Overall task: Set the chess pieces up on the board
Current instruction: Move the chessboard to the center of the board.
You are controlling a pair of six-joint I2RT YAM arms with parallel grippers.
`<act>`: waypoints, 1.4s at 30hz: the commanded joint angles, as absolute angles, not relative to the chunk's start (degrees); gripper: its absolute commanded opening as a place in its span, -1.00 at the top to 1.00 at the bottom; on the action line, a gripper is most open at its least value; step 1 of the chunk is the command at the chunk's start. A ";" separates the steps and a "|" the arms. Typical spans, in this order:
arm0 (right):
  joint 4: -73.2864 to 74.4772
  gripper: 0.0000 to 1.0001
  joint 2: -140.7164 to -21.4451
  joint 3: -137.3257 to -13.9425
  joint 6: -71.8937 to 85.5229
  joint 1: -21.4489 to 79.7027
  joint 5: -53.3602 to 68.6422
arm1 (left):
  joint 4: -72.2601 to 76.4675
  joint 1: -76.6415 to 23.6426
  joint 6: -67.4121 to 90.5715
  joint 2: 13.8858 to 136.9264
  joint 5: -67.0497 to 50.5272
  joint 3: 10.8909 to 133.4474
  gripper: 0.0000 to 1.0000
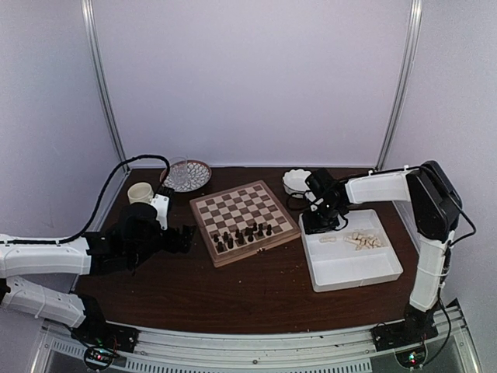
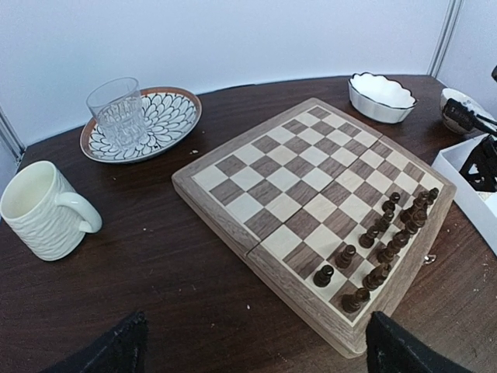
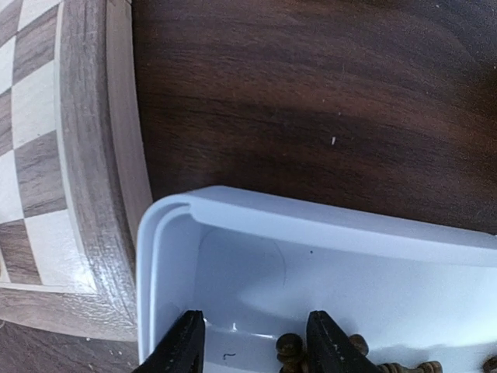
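Dark wood counter [image 1: 256, 287] carries the board [image 1: 244, 221], a white tray [image 1: 392, 272] to its right. The left gripper [image 2: 256, 361], cut to two tips in its own view, gapes empty before the board. The right gripper [image 3: 255, 348] hangs in the tray's corner, jaws parted, clamping nothing. Dark chess pieces [image 1: 241, 235] crowd the board's near rows. The tray's loose pieces [image 1: 363, 239] look pale from above, brownish and cropped at the wrist.

1. The place was a robotics lab test booth rather than a home.
2. Plain white panel walls [image 1: 248, 78], held by thin metal posts [image 1: 105, 85], closed in a dark wooden table [image 1: 233, 287] on three sides.
3. A white left arm [image 1: 39, 256] and right arm [image 1: 431, 233] were bolted to a metal rail [image 1: 256, 350] at the near edge.
4. A black cable [image 1: 101, 198] looped loose beside the table.
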State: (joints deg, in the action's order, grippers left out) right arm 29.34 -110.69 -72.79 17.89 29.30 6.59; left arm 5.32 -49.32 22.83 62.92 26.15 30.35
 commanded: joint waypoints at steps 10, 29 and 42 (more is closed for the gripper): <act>40.07 0.31 -118.24 -78.67 16.19 31.21 -5.17 | 5.37 -49.31 22.15 62.27 26.43 32.51 -0.95; 33.89 0.84 -109.13 -73.17 16.52 29.90 -0.32 | 4.92 -49.33 21.72 63.40 27.07 33.05 -0.95; 27.67 0.80 -100.50 -67.37 16.37 29.89 -0.18 | 4.82 -49.30 21.14 62.86 27.76 32.89 -0.95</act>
